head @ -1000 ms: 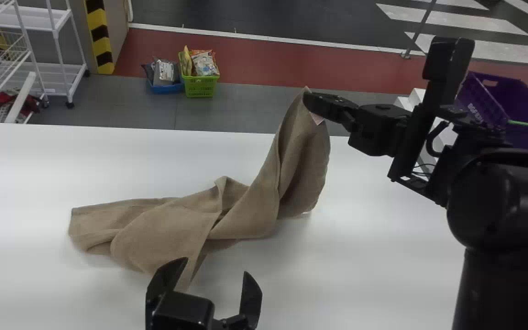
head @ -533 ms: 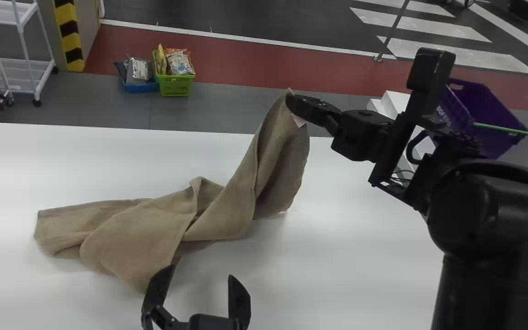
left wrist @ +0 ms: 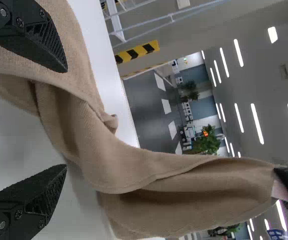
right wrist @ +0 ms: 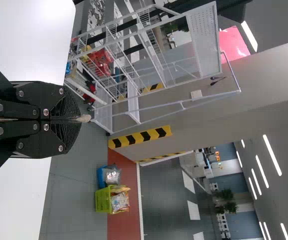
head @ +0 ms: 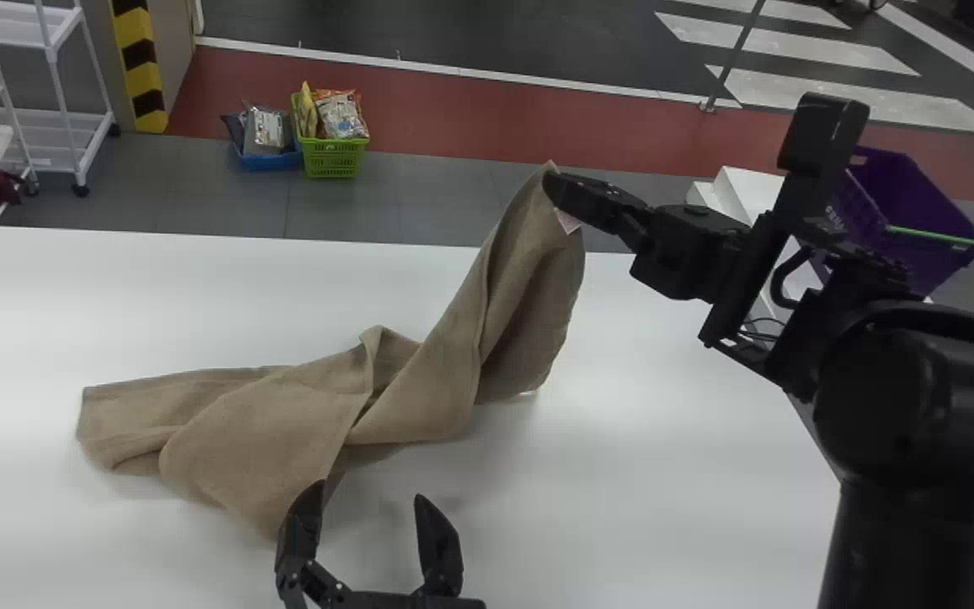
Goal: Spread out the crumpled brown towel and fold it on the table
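The right gripper (head: 556,184) pinched the raised end of the brown towel (head: 259,431) at its two o'clock, the rest twisted across the table (head: 664,474). The left gripper (head: 373,520), fingers wide near six, wanted a loose edge before drawing it taut.

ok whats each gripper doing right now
Left gripper: open, holding nothing.
Right gripper: closed, holding up a corner of the brown towel.

Looks like matt, slightly rough cloth on the towel (head: 259,431); smooth, faintly glossy on the table (head: 664,482). Looks like plastic on the green basket (head: 332,161).
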Robot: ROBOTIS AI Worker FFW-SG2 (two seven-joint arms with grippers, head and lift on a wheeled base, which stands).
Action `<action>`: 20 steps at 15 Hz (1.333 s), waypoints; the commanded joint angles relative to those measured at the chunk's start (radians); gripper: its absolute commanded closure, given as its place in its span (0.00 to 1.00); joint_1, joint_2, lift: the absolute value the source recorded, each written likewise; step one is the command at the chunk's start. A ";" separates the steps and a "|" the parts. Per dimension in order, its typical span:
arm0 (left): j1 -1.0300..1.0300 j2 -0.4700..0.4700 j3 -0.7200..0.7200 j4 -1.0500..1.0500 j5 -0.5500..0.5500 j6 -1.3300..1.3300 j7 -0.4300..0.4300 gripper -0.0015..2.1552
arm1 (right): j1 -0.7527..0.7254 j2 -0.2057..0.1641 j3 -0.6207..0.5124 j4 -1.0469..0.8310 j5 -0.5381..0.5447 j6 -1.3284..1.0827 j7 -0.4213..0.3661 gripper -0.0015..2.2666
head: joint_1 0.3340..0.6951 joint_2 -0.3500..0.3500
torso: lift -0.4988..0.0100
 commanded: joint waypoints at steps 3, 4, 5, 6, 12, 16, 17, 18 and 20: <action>-0.024 -0.006 0.014 0.045 -0.033 -0.031 0.048 0.07 | 0.004 0.002 -0.008 0.000 -0.009 -0.008 0.001 0.77 | 1.00 0.10 | 0.73; -0.028 -0.008 0.030 0.059 -0.035 -0.037 0.059 0.07 | 0.006 0.002 -0.018 0.000 -0.020 -0.008 0.001 0.77 | 1.00 0.11 | 0.73; -0.037 -0.008 0.042 0.073 -0.033 -0.040 0.073 0.07 | 0.010 0.002 -0.021 0.000 -0.020 -0.008 0.003 0.77 | 1.00 0.12 | 0.73; -0.044 -0.008 0.057 0.089 -0.035 -0.040 0.083 0.07 | 0.013 0.002 -0.021 0.000 -0.020 -0.008 0.004 0.77 | 1.00 0.13 | 0.73; -0.023 0.008 0.119 0.083 -0.070 -0.024 0.120 0.07 | 0.010 0.002 -0.030 0.000 -0.040 -0.008 0.009 0.77 | 1.00 0.22 | 0.73; 0.054 0.041 0.195 -0.007 -0.105 -0.009 0.103 0.07 | 0.007 0.002 -0.047 0.000 -0.043 -0.008 0.007 0.77 | 1.00 0.27 | 0.73; 0.061 0.067 0.215 -0.030 -0.097 -0.003 0.105 0.09 | -0.001 0.002 -0.048 0.002 -0.042 -0.008 0.007 0.77 | 1.00 0.28 | 0.73; 0.077 0.080 0.238 -0.047 -0.094 0.006 0.103 0.10 | -0.010 0.002 -0.053 0.003 -0.040 -0.002 0.007 0.77 | 1.00 0.29 | 0.73; 0.112 0.080 0.293 -0.073 -0.104 0.006 0.083 0.10 | -0.042 0.002 -0.059 0.006 -0.037 0.019 0.007 0.77 | 1.00 0.33 | 0.73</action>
